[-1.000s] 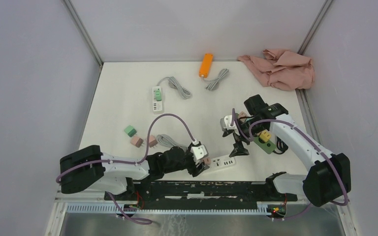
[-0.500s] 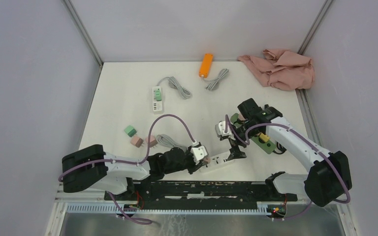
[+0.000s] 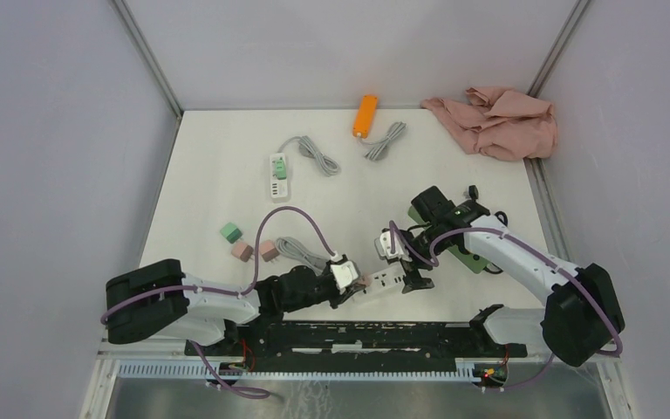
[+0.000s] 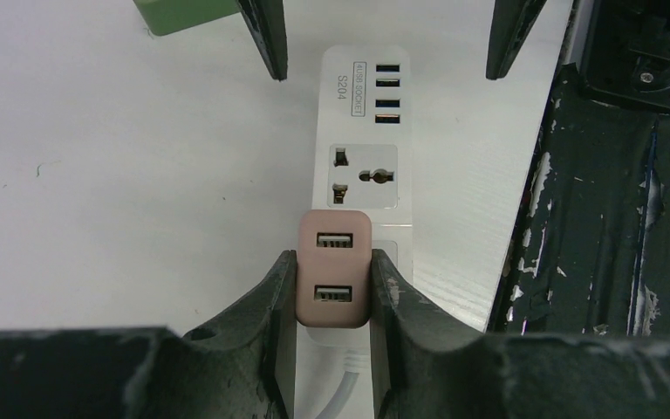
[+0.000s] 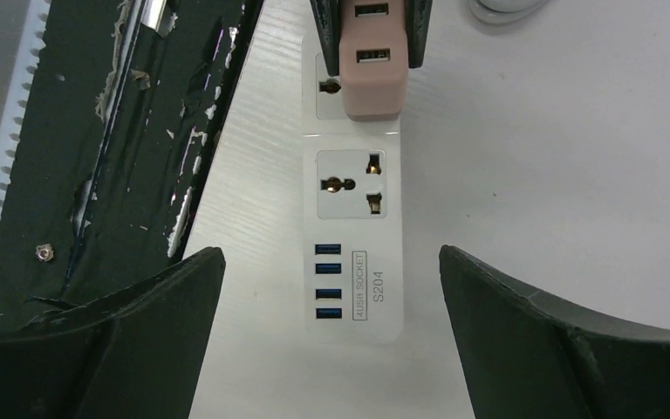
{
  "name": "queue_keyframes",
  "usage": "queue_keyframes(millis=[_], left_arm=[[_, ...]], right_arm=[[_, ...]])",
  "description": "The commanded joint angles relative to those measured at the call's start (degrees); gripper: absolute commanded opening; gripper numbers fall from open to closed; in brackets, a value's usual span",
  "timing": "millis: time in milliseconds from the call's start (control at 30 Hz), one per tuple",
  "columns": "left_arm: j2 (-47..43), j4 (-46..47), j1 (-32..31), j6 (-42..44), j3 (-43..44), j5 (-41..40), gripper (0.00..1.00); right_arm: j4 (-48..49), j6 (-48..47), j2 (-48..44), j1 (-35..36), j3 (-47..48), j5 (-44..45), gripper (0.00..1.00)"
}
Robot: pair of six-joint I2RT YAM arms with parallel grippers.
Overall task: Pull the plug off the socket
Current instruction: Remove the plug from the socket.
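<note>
Your table (image 3: 227,166) filled the middle of the top view, and both arms were folded in toward its lower centre. The left arm (image 3: 218,301) lay low along the bottom edge, reaching right. The right arm (image 3: 523,253) bent in from the lower right, reaching left. They met over the strip (image 3: 391,280), which lay flat near the table's bottom edge. Its long axis ran roughly left to right in the top view, tipped a little upward at the right.

Your right gripper (image 5: 330,262) was spread wide, one finger on each side of the strip's USB end. It was clear of both long edges and gripping nothing. Its tips were still above the table.

Your left gripper (image 4: 333,275) was clamped on the plug (image 4: 334,262), fingers pressed to its two side faces across the strip's width. The plug sat in the socket at the strip's cord end, at the lower centre of the left wrist view. A free socket and four USB ports lay beyond it, toward the right gripper.

So the left was the arm on the plug, with no reach left to make. The pins likely ran down into the strip's face, so I judged the pull should go straight off that face, not along the long axis. The right gripper was placed to pin the free end. Unpinned, the strip would probably lift with the plug.
</note>
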Motion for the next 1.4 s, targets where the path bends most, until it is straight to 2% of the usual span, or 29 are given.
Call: queue_keyframes(millis=[0, 500, 667, 767, 900, 1067, 1233, 1367], left_arm=[[0.4, 10.1, 0.2, 4.1, -0.9, -1.8, 0.03], [1.3, 13.1, 0.3, 6.2, -0.5, -1.0, 0.03], [0.0, 16.0, 0.3, 5.4, -2.2, -1.5, 0.03], [-0.8, 17.3, 0.2, 4.7, -3.2, -1.4, 0.03], [-1.5, 19.8, 0.3, 3.6, -4.9, -2.0, 0.03], [-3.8, 19.9, 0.3, 2.7, -6.4, -2.5, 0.03], [-10.4, 13.1, 0.3, 2.7, -6.5, -2.6, 0.03], [-15.8, 4.2, 0.3, 3.4, -4.0, -3.6, 0.03]], right_arm=[[4.9, 1.6, 0.3, 1.5, -0.7, 2.7, 1.0], [13.0, 6.5, 7.2, 7.6, -2.7, 12.8, 1.0], [14.6, 7.4, 8.4, 8.9, -3.1, 14.8, 0.9], [14.8, 7.2, 8.7, 10.0, -3.0, 15.7, 0.83], [14.0, 6.7, 9.1, 11.5, -2.6, 15.8, 0.68], [12.6, 6.7, 9.8, 12.2, -1.5, 16.9, 0.36], [10.9, 8.0, 12.2, 12.2, 0.3, 20.3, 0.12], [10.3, 9.3, 13.3, 12.2, 1.5, 21.7, 0.05]])
